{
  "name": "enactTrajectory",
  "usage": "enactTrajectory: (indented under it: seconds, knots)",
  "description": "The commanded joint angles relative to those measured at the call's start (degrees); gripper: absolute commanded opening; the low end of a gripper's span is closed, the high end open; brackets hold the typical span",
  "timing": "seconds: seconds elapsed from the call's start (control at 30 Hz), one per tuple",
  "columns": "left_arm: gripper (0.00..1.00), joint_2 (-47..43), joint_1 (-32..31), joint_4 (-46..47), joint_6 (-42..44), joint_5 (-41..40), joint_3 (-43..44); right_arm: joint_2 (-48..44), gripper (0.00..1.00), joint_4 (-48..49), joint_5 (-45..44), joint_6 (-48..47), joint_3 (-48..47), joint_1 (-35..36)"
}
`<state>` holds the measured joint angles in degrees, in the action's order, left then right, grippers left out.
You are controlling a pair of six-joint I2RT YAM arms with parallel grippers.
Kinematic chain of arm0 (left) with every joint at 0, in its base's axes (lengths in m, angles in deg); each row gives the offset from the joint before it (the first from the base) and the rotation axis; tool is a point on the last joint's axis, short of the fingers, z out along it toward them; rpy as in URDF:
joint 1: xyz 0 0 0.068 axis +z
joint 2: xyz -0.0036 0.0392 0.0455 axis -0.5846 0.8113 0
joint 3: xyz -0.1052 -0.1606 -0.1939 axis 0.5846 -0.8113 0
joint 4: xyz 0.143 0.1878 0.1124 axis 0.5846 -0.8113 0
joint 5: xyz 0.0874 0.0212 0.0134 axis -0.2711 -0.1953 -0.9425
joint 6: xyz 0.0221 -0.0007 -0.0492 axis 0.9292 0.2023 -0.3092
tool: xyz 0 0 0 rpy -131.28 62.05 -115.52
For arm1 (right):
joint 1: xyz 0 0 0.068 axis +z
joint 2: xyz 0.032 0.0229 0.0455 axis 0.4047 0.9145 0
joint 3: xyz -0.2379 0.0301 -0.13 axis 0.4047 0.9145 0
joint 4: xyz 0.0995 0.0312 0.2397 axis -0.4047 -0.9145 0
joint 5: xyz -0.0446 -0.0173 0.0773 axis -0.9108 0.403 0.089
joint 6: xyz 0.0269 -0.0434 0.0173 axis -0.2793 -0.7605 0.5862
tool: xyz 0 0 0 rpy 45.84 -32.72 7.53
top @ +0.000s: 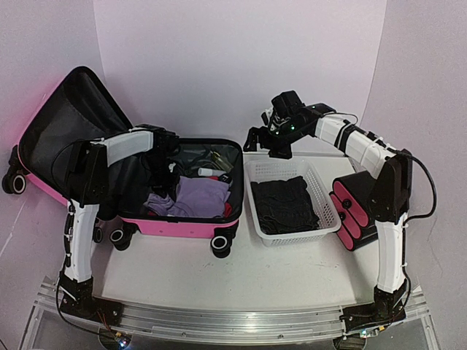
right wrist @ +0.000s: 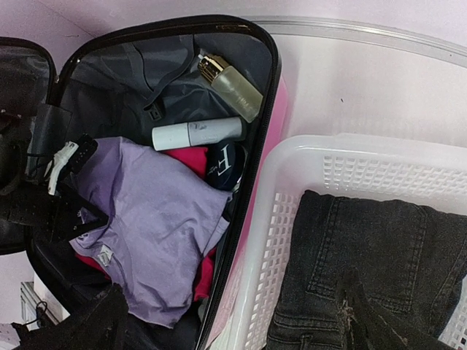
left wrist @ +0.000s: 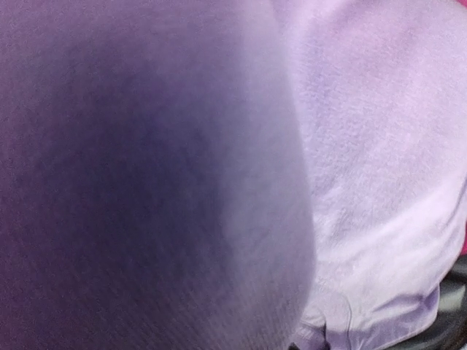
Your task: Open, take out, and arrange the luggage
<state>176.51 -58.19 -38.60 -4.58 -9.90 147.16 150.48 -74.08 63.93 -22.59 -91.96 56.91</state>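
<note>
A pale lilac backdrop [top: 241,65] closes the scene on three sides: a back panel with an angled side panel [top: 427,58] at either end. The table [top: 219,273] is white and matte, with a ribbed metal rail [top: 233,321] along its near edge. Light is soft and even, and shadows on the table are faint. In the right wrist view a grey strip [right wrist: 365,30] edges the table's far side.

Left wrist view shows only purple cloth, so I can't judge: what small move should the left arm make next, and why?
Probably close the left gripper on the purple garment and lift: it is down in the open luggage, its camera against the cloth; fingers unseen.
</note>
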Motion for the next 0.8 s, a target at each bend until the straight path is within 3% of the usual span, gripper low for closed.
enactTrajectory:
  seconds: [0.0, 0.23, 0.53, 0.77]
  knots:
    - [0.19, -4.38, -0.28, 0.22, -5.75, -7.7, -1.14, -0.94, 0.98, 1.88, 0.83, 0.09, 0.47, -0.25]
    - [0.24, -6.47, 0.46, -0.5, -3.93, -14.39, -2.15, -0.35, 0.98, 1.28, 1.89, 0.19, 0.1, -0.25]
    - [0.35, -5.97, 9.21, -1.19, 2.14, -14.9, -6.53, -0.18, 0.98, 0.96, 1.58, 0.18, -0.2, -0.25]
    - [0.79, -2.7, 9.14, -1.71, 5.13, -2.56, -1.66, -0.88, 0.98, 0.86, 0.94, -0.06, 0.44, -0.21]
